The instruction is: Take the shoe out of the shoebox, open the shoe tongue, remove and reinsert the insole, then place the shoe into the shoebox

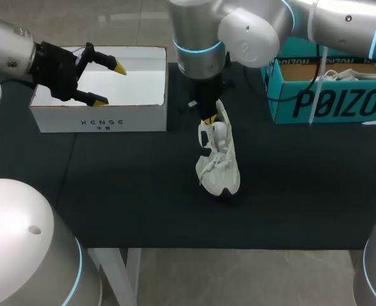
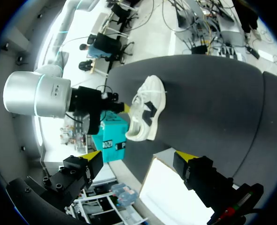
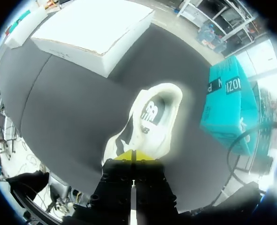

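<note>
The right hand (image 3: 133,156) has its two yellow tips pressed almost together, with only a hairline gap. They are at the tongue of the shoe (image 1: 218,159), at the front of its opening. The shoe is a white sneaker with dark patches on its side and a dark mark inside the opening, and its laces lie loose over the front. It is down at the dark bench (image 1: 130,185), about the middle of it, with its toe toward the near edge. I cannot tell whether that end rests on the surface or sits just clear of it.

The right arm comes in from the far right corner and reaches past the middle to the shoe there. The teal shoebox (image 1: 341,102) stands at the right, near the shoe but apart from it, with a second white shoe (image 1: 350,74) lying inside.

At the left, the left hand (image 1: 109,83) hovers over the white shoebox (image 1: 99,121), which stands open. Its fingers are spread wide and hold nothing.
</note>
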### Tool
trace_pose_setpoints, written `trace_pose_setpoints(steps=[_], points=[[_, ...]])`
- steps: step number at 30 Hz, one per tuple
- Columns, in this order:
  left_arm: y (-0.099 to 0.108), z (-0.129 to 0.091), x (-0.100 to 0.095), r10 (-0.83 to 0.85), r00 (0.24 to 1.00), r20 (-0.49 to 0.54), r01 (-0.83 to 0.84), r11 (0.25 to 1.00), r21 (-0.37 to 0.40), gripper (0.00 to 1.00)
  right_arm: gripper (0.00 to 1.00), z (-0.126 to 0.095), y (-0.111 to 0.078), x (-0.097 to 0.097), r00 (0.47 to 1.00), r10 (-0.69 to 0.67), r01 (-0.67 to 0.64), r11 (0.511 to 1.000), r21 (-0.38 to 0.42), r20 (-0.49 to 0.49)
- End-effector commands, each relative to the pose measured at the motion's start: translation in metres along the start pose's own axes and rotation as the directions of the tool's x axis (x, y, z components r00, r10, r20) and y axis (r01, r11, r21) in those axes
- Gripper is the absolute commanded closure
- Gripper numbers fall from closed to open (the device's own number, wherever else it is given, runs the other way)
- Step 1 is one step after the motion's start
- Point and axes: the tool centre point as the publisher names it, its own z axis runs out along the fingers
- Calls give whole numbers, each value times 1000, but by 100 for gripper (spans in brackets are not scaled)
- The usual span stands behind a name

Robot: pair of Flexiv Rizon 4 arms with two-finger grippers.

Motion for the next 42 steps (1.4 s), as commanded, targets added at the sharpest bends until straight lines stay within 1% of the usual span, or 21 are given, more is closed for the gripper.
trace_pose_setpoints(steps=[1, 7, 9, 11, 15, 19, 20, 22, 23, 24, 25, 26, 29, 31, 32, 33, 36, 37, 38, 40, 42], points=[[0, 0, 0, 0, 1000, -4, 0, 1000, 0, 0, 100, 2, -7, -7, 938, -329, 304, 932, -195, -111], [0, 0, 0, 0, 1000, -4, 0, 1000, 0, 0, 100, 2, -7, -7, 938, -329, 304, 932, -195, -111], [0, 0, 0, 0, 1000, -4, 0, 1000, 0, 0, 100, 1, 5, -19, 892, -443, 421, 885, -198, -86], [0, 0, 0, 0, 1000, -4, 0, 1000, 0, 0, 100, 0, 16, -33, 849, -528, 520, 834, -183, 5], [0, 0, 0, 0, 1000, -4, 0, 1000, 0, 0, 100, -1, 38, -61, 804, -587, 593, 783, -185, 95], [0, 0, 0, 0, 1000, -4, 0, 1000, 0, 0, 100, -3, 57, -76, 757, -639, 653, 730, -199, 140], [0, 0, 0, 0, 1000, -4, 0, 1000, 0, 0, 93, -3, 60, -77, 740, -654, 673, 717, -181, 161], [0, 0, 0, 0, 1000, -4, 0, 1000, 0, 0, 59, -3, 67, -78, 719, -673, 695, 695, -185, 170], [0, 0, 0, 0, 1000, -4, 0, 1000, 0, 0, 51, -2, 70, -78, 713, -679, 702, 689, -182, 177], [0, 0, 0, 0, 1000, -4, 0, 1000, 0, 0, 37, -1, 74, -78, 711, -679, 703, 688, -181, 181], [0, 0, 0, 0, 1000, -4, 0, 1000, 0, 0, 38, 1, 77, -78, 711, -679, 703, 688, -182, 184], [0, 0, 0, 0, 1000, -4, 0, 1000, 0, 0, 50, 4, 80, -77, 704, -683, 710, 681, -178, 196], [0, 0, 0, 0, 1000, -4, 0, 1000, 0, 0, 29, 14, 89, -78, 706, -683, 709, 681, -184, 188], [0, 0, 0, 0, 1000, -4, 0, 1000, 0, 0, 30, 24, 93, -79, 706, -689, 708, 684, -175, 165], [0, 0, 0, 0, 1000, -4, 0, 1000, 0, 0, 36, 28, 95, -79, 706, -689, 709, 684, -171, 167], [0, 0, 0, 0, 1000, -4, 0, 1000, 0, 0, 38, 32, 96, -80, 705, -691, 709, 684, -171, 159], [0, 0, 0, 0, 1000, -4, 0, 1000, 0, 0, 33, 41, 99, -81, 689, -706, 725, 672, -154, 163], [0, 0, 0, 0, 1000, -4, 0, 1000, 0, 0, 22, 46, 101, -82, 678, -715, 735, 661, -148, 171], [0, 0, 0, 0, 1000, -4, 0, 1000, 0, 0, 18, 48, 102, -82, 670, -722, 742, 656, -140, 173], [0, 0, 0, 0, 1000, -4, 0, 1000, 0, 0, 18, 56, 106, -83, 649, -737, 760, 641, -111, 188], [0, 0, 0, 0, 1000, -4, 0, 1000, 0, 0, 19, 64, 109, -84, 614, -765, 788, 608, -94, 195]])
